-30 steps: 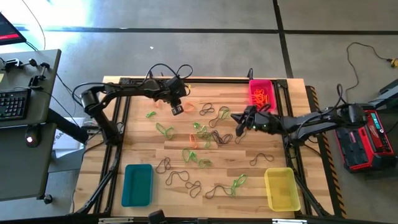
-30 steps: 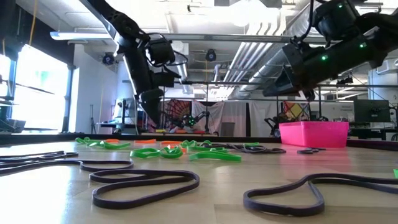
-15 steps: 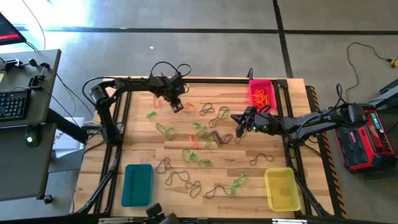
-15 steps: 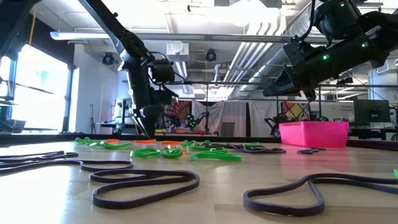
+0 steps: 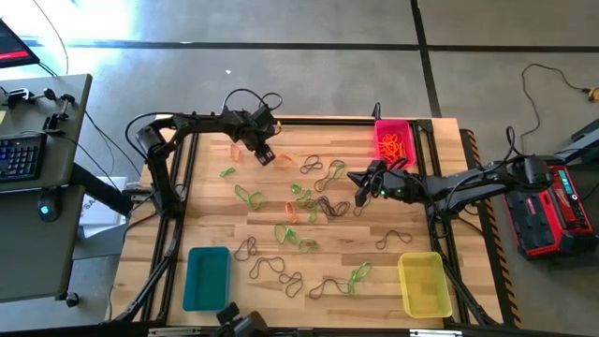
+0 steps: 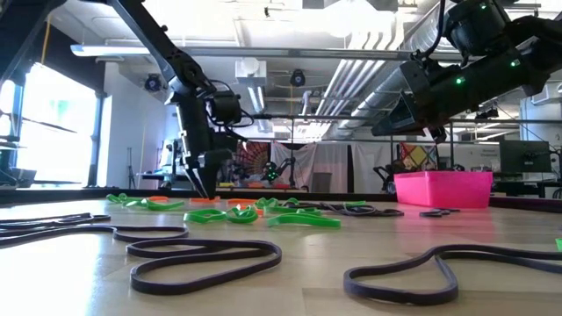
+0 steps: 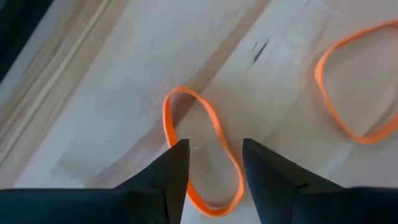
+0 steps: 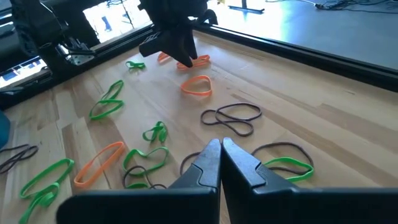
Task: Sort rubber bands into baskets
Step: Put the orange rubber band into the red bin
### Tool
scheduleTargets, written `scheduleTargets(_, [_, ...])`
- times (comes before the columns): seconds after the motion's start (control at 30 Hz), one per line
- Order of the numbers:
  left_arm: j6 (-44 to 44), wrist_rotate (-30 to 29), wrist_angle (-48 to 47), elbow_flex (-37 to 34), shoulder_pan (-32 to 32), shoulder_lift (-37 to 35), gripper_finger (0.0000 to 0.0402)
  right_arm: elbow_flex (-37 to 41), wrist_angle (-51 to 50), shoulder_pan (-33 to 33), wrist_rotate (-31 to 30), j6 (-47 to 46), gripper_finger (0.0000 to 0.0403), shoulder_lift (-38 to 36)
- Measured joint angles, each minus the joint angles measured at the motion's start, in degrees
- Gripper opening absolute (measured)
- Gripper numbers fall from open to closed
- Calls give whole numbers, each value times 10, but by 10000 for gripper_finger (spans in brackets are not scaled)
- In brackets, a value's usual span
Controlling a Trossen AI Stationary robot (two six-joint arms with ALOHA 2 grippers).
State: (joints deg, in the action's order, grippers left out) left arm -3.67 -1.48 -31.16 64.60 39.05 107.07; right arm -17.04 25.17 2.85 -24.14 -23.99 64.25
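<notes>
My left gripper (image 7: 214, 155) stands open near the table's far edge (image 5: 265, 154), pointing steeply down, low over an orange rubber band (image 7: 205, 143) that lies flat on the wood. One side of the loop runs between its fingers. A second orange band (image 7: 339, 118) lies beside it. My right gripper (image 8: 221, 149) is shut and empty, hanging above the table's middle (image 5: 358, 194). The pink basket (image 5: 394, 140) at the far right holds orange bands. The teal basket (image 5: 207, 277) and the yellow basket (image 5: 421, 283) stand at the near edge. My left gripper's open fingers (image 7: 177, 171) come from above and stand on either side of one side of the orange loop (image 7: 219, 140). I cannot tell whether they touch it; the band lies flat on the table.
Green (image 5: 247, 195), dark (image 5: 320, 204) and orange (image 5: 292, 212) bands lie scattered over the table's middle. Long dark loops (image 6: 206, 259) lie near the front edge. A desk with a keyboard (image 5: 21, 154) stands to the left, and a red case (image 5: 552, 211) to the right.
My left gripper has come down and gone a little toward the table's far edge, ending low over the orange band. My right gripper has kept still.
</notes>
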Motion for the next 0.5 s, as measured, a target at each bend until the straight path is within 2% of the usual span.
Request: scheduleTargets(0.5, [-37, 8, -20, 0, -6, -2, 20, 0, 0, 0, 0, -3, 0, 0])
